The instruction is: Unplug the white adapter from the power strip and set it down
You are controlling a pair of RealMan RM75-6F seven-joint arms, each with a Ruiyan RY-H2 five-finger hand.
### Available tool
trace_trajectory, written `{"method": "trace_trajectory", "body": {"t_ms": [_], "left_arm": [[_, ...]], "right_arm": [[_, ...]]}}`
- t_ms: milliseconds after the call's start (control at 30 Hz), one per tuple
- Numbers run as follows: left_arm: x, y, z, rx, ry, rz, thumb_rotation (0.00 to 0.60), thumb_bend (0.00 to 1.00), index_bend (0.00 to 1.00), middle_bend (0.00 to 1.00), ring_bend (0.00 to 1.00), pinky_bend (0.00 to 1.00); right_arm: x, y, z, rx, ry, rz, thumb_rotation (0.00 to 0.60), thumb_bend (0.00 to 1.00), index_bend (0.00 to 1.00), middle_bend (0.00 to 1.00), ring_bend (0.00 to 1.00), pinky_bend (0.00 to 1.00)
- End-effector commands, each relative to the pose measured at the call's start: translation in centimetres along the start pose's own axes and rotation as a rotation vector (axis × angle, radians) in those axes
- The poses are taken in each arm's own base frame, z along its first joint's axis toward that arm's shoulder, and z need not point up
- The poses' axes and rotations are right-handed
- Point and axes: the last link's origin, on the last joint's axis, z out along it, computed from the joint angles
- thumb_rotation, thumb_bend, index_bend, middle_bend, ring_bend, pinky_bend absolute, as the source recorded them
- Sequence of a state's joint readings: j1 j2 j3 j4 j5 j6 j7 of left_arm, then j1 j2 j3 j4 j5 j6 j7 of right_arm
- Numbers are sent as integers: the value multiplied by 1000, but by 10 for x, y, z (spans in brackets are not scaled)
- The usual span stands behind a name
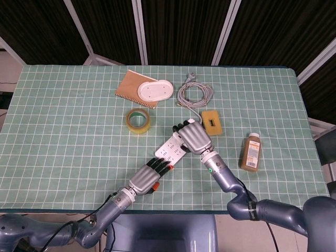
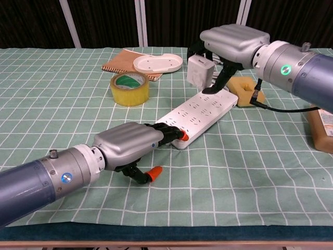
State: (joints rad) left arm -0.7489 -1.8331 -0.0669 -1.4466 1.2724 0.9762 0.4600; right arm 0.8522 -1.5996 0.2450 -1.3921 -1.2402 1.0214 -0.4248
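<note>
The white power strip lies slantwise mid-table. My left hand presses its fingertips on the strip's near end. My right hand grips the white adapter and holds it in the air above the strip's far end, clear of the sockets. In the head view the adapter is hidden under that hand.
A yellow tape roll sits left of the strip. Behind are a notebook with a white oval dish and a coiled grey cable. A yellow sponge and an amber bottle lie to the right.
</note>
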Motion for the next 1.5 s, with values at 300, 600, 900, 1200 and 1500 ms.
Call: {"method": "trace_trajectory", "body": {"t_ms": [300,600,900,1200,1500], "left_arm": [[73,-19,-7,45,361,-161,600,390,105,89,8,120],[85,-56,-71,127,402,-120,600,380,105,92,8,117],[79,-98,-141,272,405,-112,600,314,105,89,8,108],[70,-132,-207,431,438,-113,600,106,52,48,1,84],[68,-154,-261,544,439,-84,600,34,0,1,0,30]], "right_arm": [[37,27,-25,-83,90,-81,600,765,470,404,320,435],[28,60,-61,-243,-4,-175,600,554,199,221,137,174],[11,90,-95,-380,-80,-237,600,478,5,40,7,44],[9,97,-155,-424,-10,-133,600,275,0,0,0,0],[10,103,-252,-431,60,15,600,168,0,0,0,0]]}}
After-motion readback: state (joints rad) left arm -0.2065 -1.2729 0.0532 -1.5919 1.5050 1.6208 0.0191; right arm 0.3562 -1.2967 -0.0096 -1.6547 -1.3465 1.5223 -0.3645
